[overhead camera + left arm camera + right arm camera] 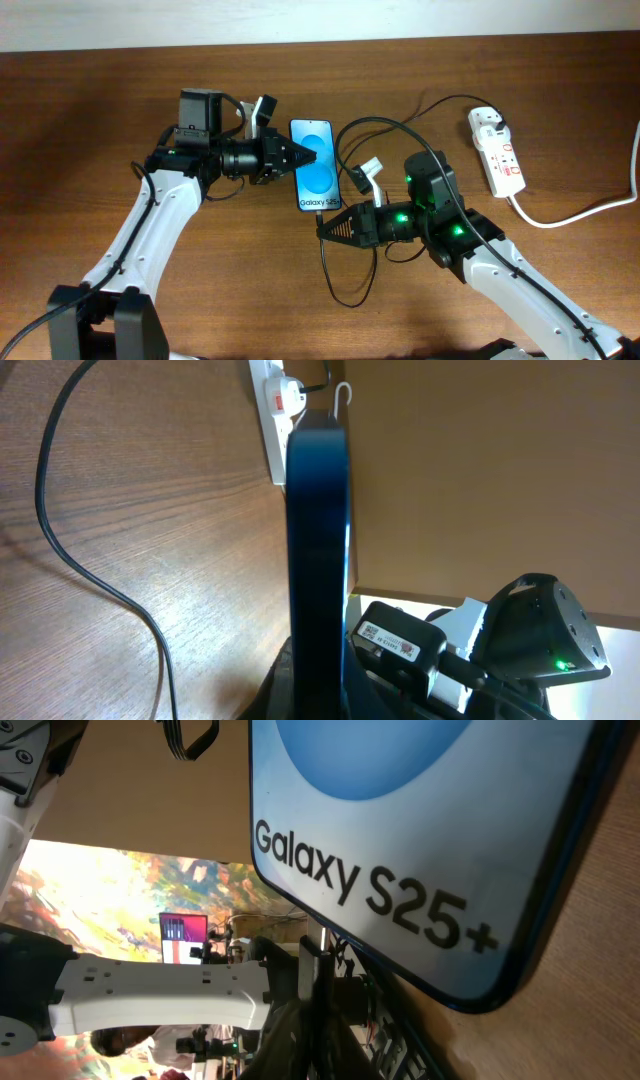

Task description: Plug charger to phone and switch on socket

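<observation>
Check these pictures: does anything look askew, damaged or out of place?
Nothing looks damaged or spilled. The phone is pinched at its side by the left gripper, not lying free. The charger cable sprawls in loose loops beneath the right arm, where it might snag.

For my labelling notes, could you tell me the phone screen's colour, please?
The phone shows pale blue with darker blue circles; clearest overhead.

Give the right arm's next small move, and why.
Probably nudge the right tool a little toward the phone: it is shut on the charger, its tip at the phone's bottom edge, the left tool grips the phone, and full seating isn't visible.
</observation>
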You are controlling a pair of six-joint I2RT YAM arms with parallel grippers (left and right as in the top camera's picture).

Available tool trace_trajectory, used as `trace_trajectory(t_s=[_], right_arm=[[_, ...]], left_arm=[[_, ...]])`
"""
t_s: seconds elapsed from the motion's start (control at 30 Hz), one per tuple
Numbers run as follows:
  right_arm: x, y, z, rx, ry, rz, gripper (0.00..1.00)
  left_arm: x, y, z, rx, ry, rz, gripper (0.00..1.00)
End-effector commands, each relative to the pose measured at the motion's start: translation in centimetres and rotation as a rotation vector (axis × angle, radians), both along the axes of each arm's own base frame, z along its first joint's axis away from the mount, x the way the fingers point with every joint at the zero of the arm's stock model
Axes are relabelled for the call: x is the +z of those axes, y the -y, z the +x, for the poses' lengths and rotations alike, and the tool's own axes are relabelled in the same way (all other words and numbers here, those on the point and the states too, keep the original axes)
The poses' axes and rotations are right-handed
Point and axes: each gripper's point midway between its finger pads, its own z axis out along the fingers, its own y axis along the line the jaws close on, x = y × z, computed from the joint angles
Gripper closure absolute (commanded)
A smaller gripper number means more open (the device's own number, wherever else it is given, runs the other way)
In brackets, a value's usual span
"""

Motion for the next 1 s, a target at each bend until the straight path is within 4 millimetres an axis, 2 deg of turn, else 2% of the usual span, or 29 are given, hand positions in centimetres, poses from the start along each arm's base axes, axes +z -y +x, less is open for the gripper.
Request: trace_trajectory(t_s=[0.0,0.13,0.43,0.97], right_arm=[[-0.2,0.1,0.9,-0.041,0.023,-0.019,0.94],[-1.0,0.3,0.2,-0.033,-0.037,-0.043,0.95],[-0.7,0.3,-0.4,0.005,-0.032,-0.022,0.96],[-1.0,0.3,-0.4,0.004,-0.016,-0.033,0.96]], left_arm=[[1.6,0.9,-1.2,-0.062,0.036,-0.043,1.0],[1.7,0.8,-1.0,-0.059,0.049,-0.044,1.0],[1.3,0.7,-0.6,-0.039,0.055,-0.021,1.0],[1.0,0.5,-0.2,-0.018,0.058,0.003,1.0]])
